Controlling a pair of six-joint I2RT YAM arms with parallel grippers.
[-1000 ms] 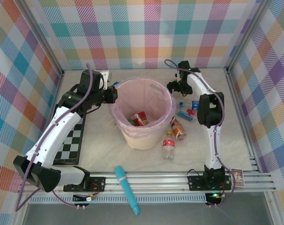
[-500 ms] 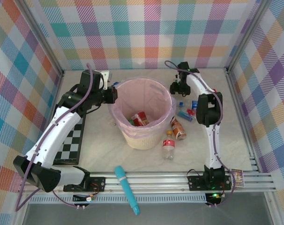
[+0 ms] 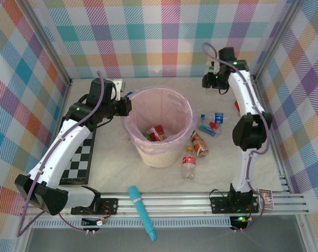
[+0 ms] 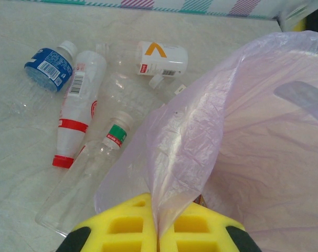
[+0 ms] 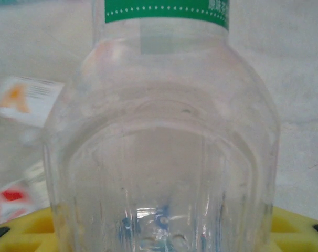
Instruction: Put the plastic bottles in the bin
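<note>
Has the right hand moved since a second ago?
Yes. The right hand went toward the far wall, away from the round cream bin, gripping a clear green-labelled plastic bottle.

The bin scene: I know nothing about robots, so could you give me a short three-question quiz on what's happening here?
1. True or false: the bin has nothing inside it.
2. What does the right gripper hold? A, a teal stick; B, a clear bottle with a green label; C, a checkerboard.
3. Fill in: the left gripper is pinching the bin's pink ____.
Key: 1 false, a red-and-white package lies inside; 2 B; 3 bag.
</note>
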